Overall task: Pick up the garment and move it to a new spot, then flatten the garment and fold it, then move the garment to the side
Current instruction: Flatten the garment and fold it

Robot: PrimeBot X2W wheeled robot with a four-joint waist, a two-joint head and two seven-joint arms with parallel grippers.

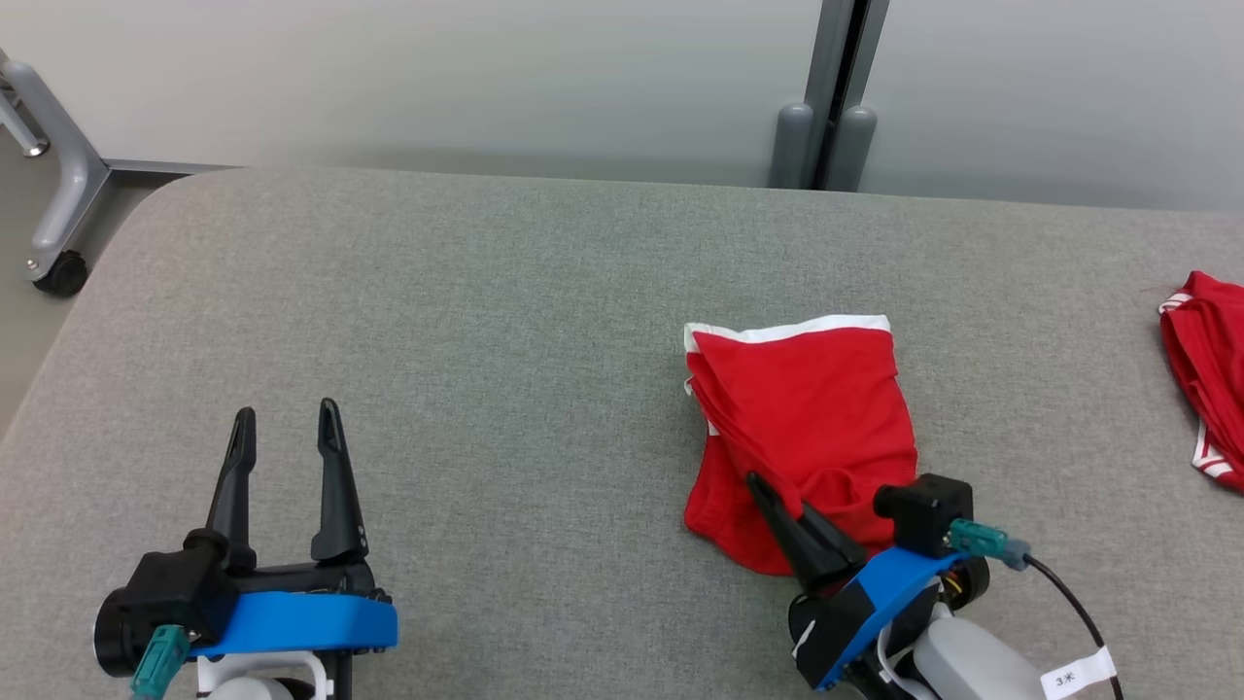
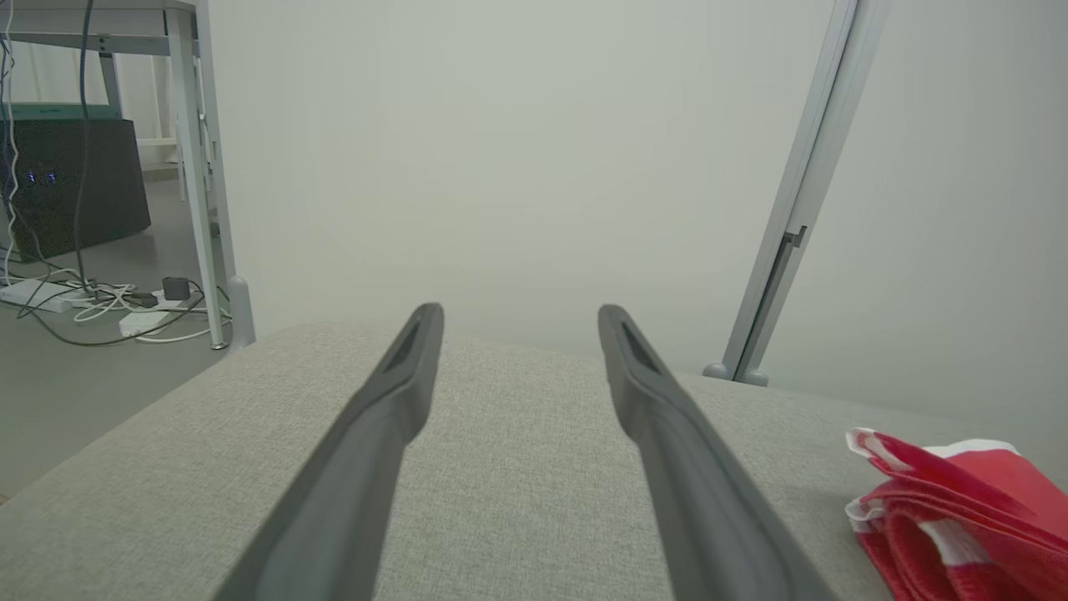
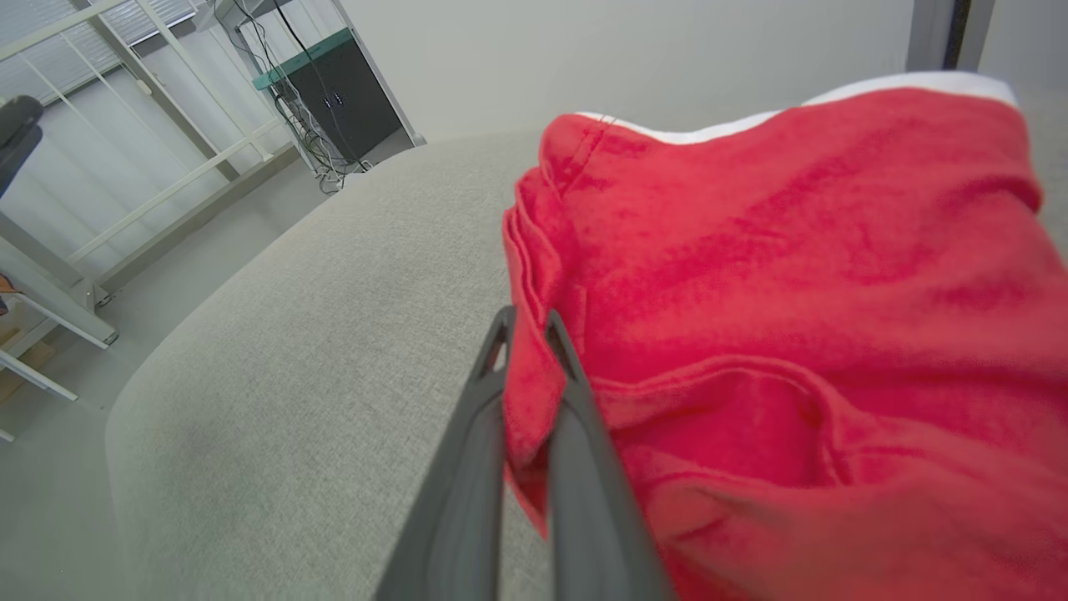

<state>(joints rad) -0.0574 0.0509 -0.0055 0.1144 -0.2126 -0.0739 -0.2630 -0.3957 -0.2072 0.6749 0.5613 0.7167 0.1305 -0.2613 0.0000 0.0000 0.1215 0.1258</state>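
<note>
Fabric of plain grey colour covers the wide table (image 1: pixel 486 321) with rounded corners, which takes most of the head view. Behind its far edge stands a pale grey wall (image 1: pixel 389 78) with a grey metal post (image 1: pixel 838 87) in front of it. At the far left, a grey metal frame (image 1: pixel 73 170) stands on a black caster wheel (image 1: pixel 60 275).

On the table, a little right of the middle, lies the folded red cloth garment (image 1: pixel 797 418). A white band runs along its far edge, and its layers show at the left side. A second red cloth piece with white stripes (image 1: pixel 1210 379) lies well apart from it, cut by the right border of the head view.

The right claw (image 1: pixel 756 481) comes from the near right and rests on the near left part of the garment. In the right wrist view its two dark fingers (image 3: pixel 467 467) are almost together and a fold of the red cloth is pinched between them, so this claw holds the garment, which lies on the table.

The left claw (image 1: pixel 287 418) is at the near left, well apart from the garment. Its fingers are spread wide with nothing between them. The left wrist view shows bare grey table between the fingers, and the garment (image 2: pixel 959 509) at the lower right.
</note>
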